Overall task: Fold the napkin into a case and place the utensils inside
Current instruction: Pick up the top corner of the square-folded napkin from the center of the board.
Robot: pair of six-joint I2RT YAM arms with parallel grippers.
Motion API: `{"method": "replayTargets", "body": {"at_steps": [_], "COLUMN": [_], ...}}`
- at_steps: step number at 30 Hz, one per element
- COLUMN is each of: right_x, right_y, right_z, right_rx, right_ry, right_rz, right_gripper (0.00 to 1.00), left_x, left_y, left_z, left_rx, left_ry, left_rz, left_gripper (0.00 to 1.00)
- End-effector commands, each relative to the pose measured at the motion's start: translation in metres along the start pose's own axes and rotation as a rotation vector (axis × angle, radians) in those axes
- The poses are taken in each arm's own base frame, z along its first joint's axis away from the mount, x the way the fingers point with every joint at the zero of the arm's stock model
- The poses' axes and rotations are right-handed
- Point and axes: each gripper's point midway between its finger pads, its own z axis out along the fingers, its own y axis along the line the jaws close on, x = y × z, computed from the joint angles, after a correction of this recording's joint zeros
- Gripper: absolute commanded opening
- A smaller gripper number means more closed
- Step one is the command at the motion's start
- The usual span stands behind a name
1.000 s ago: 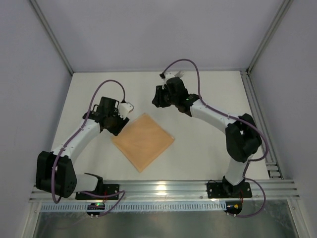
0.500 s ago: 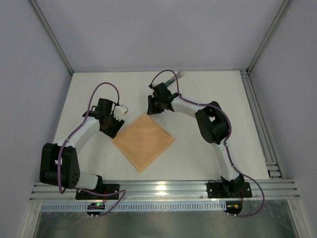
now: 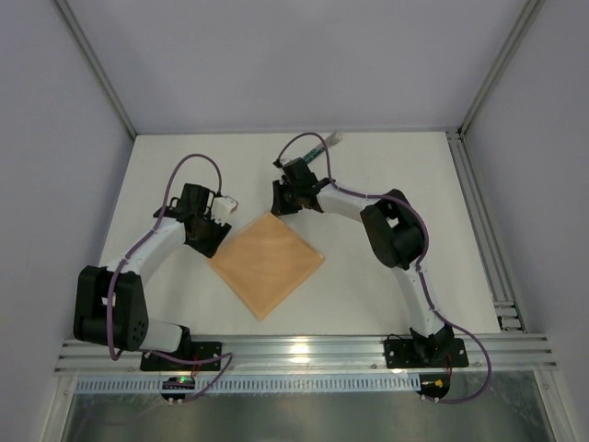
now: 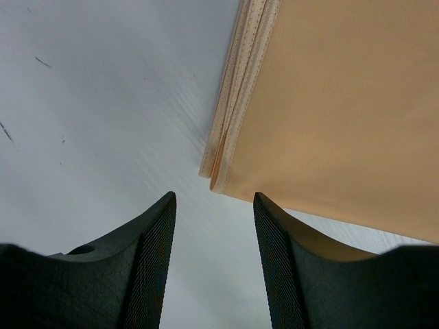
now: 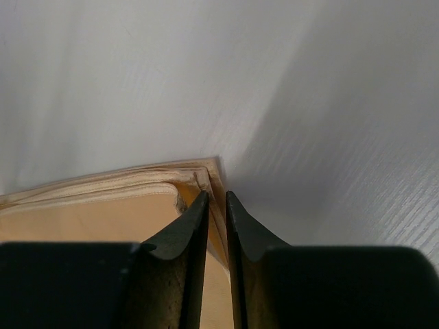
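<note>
1. Lying flat at mid-table, the napkin [image 3: 267, 262] is a peach-tan square folded in layers, turned cornerwise like a diamond.
2. Spread apart, the left gripper [image 4: 214, 205] has the napkin's left corner just ahead of its gap.
3. Nearly pressed together at the far corner, the right gripper [image 5: 217, 199] may or may not be pinching cloth; this cannot be told.
4. Near the table's [image 3: 386, 295] far edge, the utensils [image 3: 324, 145] are partly hidden behind the right arm [image 3: 345, 196].

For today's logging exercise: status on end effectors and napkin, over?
Left end effector open, at napkin's left corner. Right end effector nearly closed at far corner, grip unconfirmed. Nothing obstructing.
</note>
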Motion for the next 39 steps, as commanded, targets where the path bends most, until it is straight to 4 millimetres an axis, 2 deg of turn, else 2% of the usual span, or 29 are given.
{"method": "replayTargets", "body": {"at_steps": [1,6,12,17,19,25,27,30,32,33,39], "right_x": [-0.044,-0.032,-0.041,-0.029,-0.034,-0.037,-0.043,-0.039,-0.039,-0.032,-0.037], "right_y": [0.029,0.031,0.051,0.046,0.049,0.054,0.062,0.066,0.065,0.058,0.039], "right_z": [-0.028,-0.02,-0.027,-0.026,-0.032,-0.04,-0.047,-0.049,-0.045,-0.039,-0.026], "right_rx": [-0.063,-0.101,-0.208,-0.207,-0.215,-0.237,-0.27,-0.307,-0.3,-0.276,-0.163], "right_ry": [-0.133,-0.105,-0.155,-0.139,-0.165,-0.189,-0.218,-0.22,-0.214,-0.189,-0.176], "right_rz": [-0.059,-0.059,-0.068,-0.079,-0.085,-0.108,-0.117,-0.106,-0.103,-0.093,-0.106], "right_gripper": [0.2,0.2,0.2,0.2,0.2,0.25,0.26,0.31,0.31,0.31,0.32], "left_x": [-0.007,-0.008,-0.007,-0.007,-0.007,-0.005,-0.005,-0.004,-0.004,-0.004,-0.003], "left_y": [0.004,0.004,0.005,0.005,0.005,0.005,0.005,0.005,0.005,0.005,0.004], "left_z": [-0.003,-0.004,-0.003,-0.004,-0.004,-0.002,-0.002,-0.001,0.0,0.0,0.0], "left_rx": [-0.019,-0.021,-0.022,-0.024,-0.022,-0.018,-0.019,-0.019,-0.017,-0.019,-0.018], "left_ry": [-0.037,-0.041,-0.036,-0.036,-0.036,-0.027,-0.025,-0.024,-0.021,-0.02,-0.017], "left_rz": [-0.006,-0.005,0.0,0.003,0.004,0.007,0.007,0.008,0.01,0.008,0.014], "left_gripper": [0.52,0.52,0.52,0.52,0.52,0.52,0.52,0.52,0.52,0.52,0.52]}}
